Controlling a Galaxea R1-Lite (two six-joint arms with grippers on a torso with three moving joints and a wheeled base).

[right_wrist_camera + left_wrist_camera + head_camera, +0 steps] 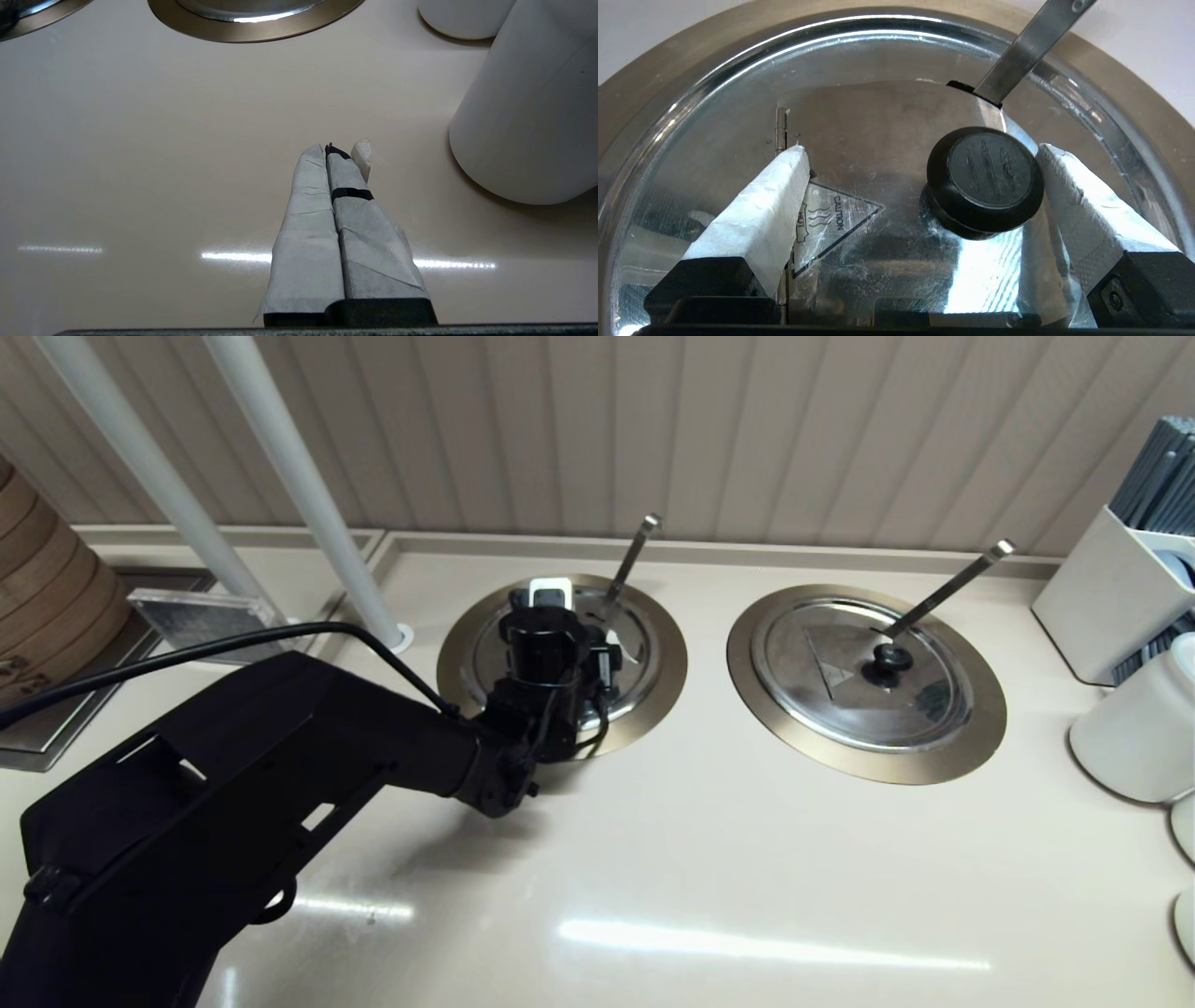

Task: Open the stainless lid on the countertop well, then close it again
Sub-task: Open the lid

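Note:
The stainless lid [644, 644] lies flat and closed on the left countertop well, inside its bronze-gold collar [462, 658]. My left gripper [590, 663] hovers over it, open. In the left wrist view the left gripper [922, 149] straddles the black knob [985, 182]. One taped finger [1069, 186] sits right against the knob and the other finger [770, 200] stands well apart, by the hinge [781, 126] and the caution triangle [836, 217]. The ladle handle [1027, 46] rises through the lid's slot. My right gripper [334, 149] is shut on nothing, well above the bare counter.
The twin well with its closed lid [864, 672] and ladle handle [943, 588] lies to the right. White jars [1134, 728] and a utensil holder [1111, 588] crowd the right edge; one jar [528, 116] stands near my right gripper. White poles [308, 495] and a bamboo steamer [47, 597] stand at left.

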